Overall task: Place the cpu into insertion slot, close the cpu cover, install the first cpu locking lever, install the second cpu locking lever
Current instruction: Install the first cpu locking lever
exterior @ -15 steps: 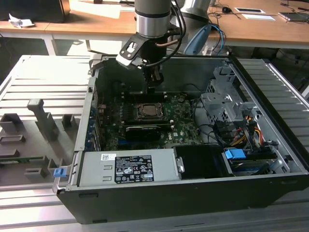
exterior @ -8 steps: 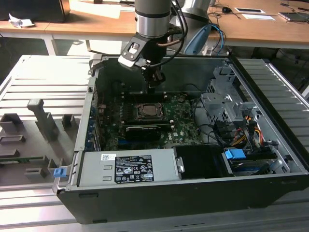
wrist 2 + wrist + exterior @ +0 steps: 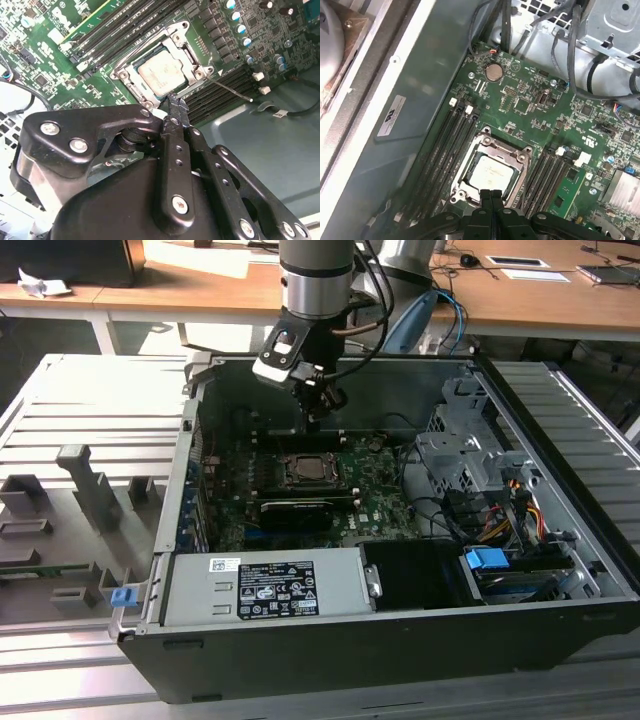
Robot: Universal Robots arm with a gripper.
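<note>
While the arm hangs down into the open PC case (image 3: 350, 665) from above, the gripper (image 3: 314, 418) sits over the back part of the green board (image 3: 380, 505), its tips just above and behind the slot in the exterior view. Fingers (image 3: 175, 125) are pressed together in both wrist views, w/ nothing between them (no gap at the tips).

In the second wrist view the gripper (image 3: 176, 102) ends right at one edge of the cover (image 3: 196, 54); touching or just over it, can't tell. The cpu (image 3: 162, 74) lies flat inside the slot (image 3: 131, 68), pale face up, approx. square to the socket. The cover lies down around it, its cut-out middle framing the chip. The first wrist view agrees: cpu (image 3: 490, 176) seated, cover (image 3: 501, 148) flat over its edges.

A thin metal lever (image 3: 230, 89) sticks out from one corner of the cover and slants over the black memory slots (image 3: 210, 97) beside the socket; latched or not, can't tell. Memory slots flank the socket on both sides.

In the exterior view a labelled grey box (image 3: 265, 585) sits at the case's near edge, well apart from the gripper. A blue tab (image 3: 487, 560) is toward the exterior view's right.
</note>
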